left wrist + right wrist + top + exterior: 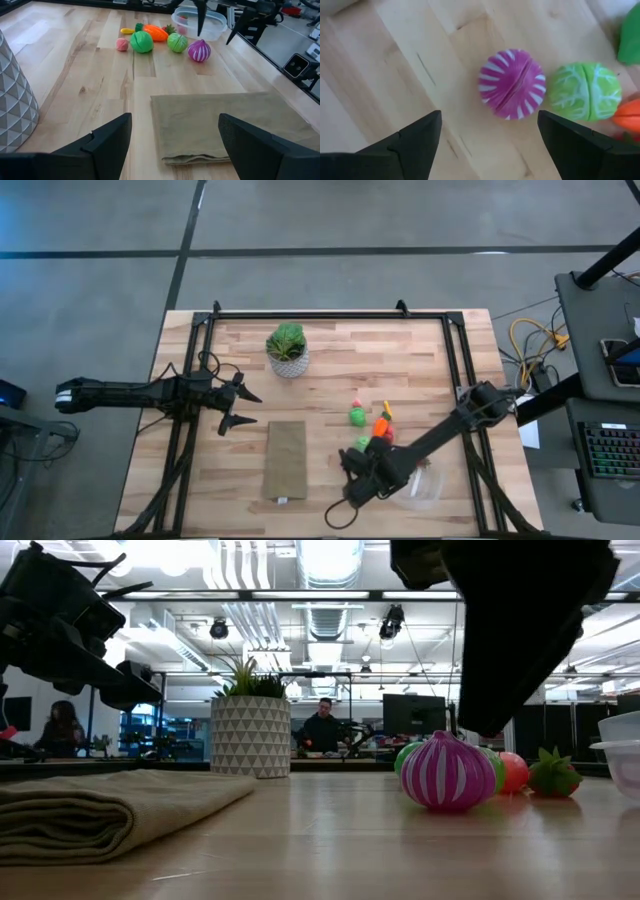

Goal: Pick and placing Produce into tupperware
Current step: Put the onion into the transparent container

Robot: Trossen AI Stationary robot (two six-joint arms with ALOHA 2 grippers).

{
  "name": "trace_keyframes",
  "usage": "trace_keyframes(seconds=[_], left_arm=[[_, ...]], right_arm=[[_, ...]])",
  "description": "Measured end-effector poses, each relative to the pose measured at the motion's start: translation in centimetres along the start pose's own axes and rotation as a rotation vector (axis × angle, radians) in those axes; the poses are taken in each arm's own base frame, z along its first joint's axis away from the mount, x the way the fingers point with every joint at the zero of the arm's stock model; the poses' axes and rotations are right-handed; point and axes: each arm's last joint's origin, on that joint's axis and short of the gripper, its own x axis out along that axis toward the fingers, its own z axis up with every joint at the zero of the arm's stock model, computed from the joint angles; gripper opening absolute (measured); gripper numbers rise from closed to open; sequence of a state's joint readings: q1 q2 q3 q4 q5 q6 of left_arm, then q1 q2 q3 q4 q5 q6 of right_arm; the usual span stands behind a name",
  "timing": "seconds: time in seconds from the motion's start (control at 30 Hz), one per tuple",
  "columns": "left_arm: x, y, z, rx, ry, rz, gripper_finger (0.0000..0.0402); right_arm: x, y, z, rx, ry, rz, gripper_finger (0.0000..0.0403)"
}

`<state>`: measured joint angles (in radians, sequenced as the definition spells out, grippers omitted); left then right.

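From above, the right hand [352, 480] hangs over the near part of the wooden counter [330, 340], just beside the clear tupperware [422, 488] and close to the cluster of produce [368, 425], while the left hand [240, 407] waits well apart at the counter's left side, its fingers spread, near the folded tan cloth [285, 460] and the potted plant [287, 348]. At counter level, the magenta striped onion [447, 772] sits on the wood below the dark hand [520, 620], untouched. Past the left hand's own wide fingers [107, 145], the onion [199, 50] lies between the cloth [225, 122] and the tupperware [200, 22], with a red piece inside the container. From the right wrist, the onion [511, 83] lies on the counter beyond the widely parted fingers [415, 145], holding nothing, with a green cabbage [584, 91] touching its side.
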<state>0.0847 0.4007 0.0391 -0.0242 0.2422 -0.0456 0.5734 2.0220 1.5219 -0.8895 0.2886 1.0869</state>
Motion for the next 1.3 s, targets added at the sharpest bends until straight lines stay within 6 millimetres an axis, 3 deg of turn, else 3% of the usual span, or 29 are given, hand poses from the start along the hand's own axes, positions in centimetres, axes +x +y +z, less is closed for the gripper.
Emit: trace_keyframes(seconds=[0.13, 0.6, 0.83, 1.3], left_arm=[[0.0, 0.0, 0.0, 0.001, -0.002, 0.0, 0.0283], [0.0, 0.0, 0.0, 0.0, -0.002, 0.0, 0.0283], [0.0, 0.0, 0.0, 0.0, -0.002, 0.0, 0.0283], [0.0, 0.0, 0.0, 0.001, -0.002, -0.001, 0.0283]], right_arm=[[0.2, -0.3, 0.5, -0.026, 0.0, -0.003, 0.0315], [2.5, -1.5, 3.3, 0.267, 0.042, 0.013, 0.0279], [2.6, -1.4, 3.1, 0.41, 0.123, 0.032, 0.0287], [2.8, -2.0, 2.6, 0.468, 0.177, -0.043, 0.0304]])
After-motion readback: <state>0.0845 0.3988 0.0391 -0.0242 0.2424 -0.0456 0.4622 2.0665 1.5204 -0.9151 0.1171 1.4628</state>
